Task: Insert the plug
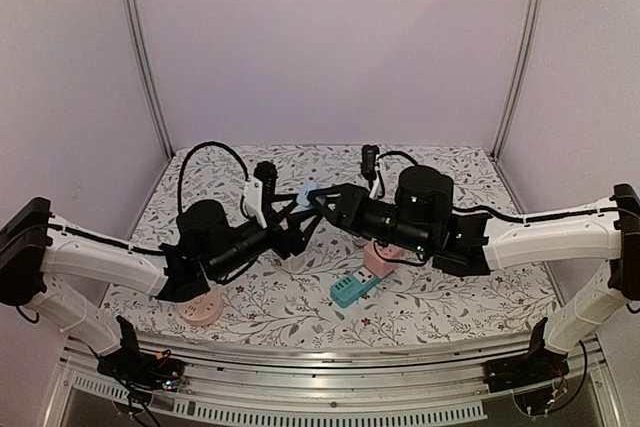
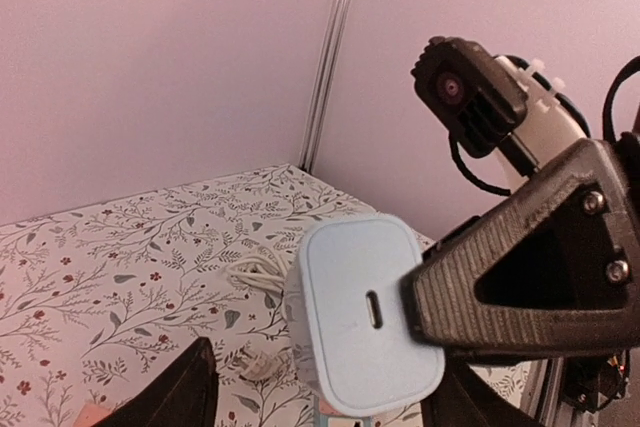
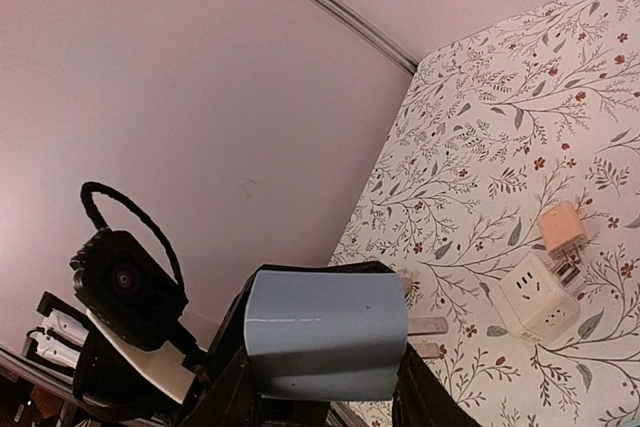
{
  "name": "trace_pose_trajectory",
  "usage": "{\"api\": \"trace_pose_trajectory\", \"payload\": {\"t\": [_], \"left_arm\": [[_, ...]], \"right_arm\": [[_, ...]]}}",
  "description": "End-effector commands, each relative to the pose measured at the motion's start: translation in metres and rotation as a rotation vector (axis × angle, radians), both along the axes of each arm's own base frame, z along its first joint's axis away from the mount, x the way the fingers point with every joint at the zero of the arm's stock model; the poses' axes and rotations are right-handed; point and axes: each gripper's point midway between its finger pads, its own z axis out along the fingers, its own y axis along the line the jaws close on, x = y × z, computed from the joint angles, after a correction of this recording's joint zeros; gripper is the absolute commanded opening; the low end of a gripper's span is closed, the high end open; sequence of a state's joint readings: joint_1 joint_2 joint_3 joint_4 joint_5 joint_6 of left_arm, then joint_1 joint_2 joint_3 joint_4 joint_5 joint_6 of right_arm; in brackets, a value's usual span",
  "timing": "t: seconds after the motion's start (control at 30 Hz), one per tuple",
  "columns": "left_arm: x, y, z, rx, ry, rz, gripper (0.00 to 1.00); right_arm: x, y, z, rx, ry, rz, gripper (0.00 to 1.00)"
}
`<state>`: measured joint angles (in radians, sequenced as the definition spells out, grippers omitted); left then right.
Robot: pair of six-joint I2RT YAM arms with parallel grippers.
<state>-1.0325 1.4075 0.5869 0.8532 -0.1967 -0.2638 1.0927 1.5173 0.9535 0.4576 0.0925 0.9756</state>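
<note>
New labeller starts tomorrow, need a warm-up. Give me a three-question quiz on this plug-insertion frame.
1. True or false: the right gripper is clamped on the blue charger.
2. In the left wrist view, the charger face towards the camera shows: A) one small oval port B) two metal prongs C) a rocker switch.
3. Fill in: in the right wrist view, the pink charger lies on the table next to a ____ cube socket.

Key: 1 true; 2 A; 3 white.
</note>
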Motion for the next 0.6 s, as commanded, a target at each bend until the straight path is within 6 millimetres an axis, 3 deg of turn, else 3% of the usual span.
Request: {"api": "trace_pose_trajectory", "payload": {"t": [0.0,0.57], "left_arm": [[-0.008,-0.009,0.022,-0.049,-0.087,0.012,0.67],[-0.008,-0.007,0.032,-0.044,-0.208,0.137,0.35]], "right_arm": [[-0.007,0.0,0.013,0.081,0.011,0.022,0.22],[-0.012,0.008,-0.009,0.104,0.092,0.063,0.23]]}}
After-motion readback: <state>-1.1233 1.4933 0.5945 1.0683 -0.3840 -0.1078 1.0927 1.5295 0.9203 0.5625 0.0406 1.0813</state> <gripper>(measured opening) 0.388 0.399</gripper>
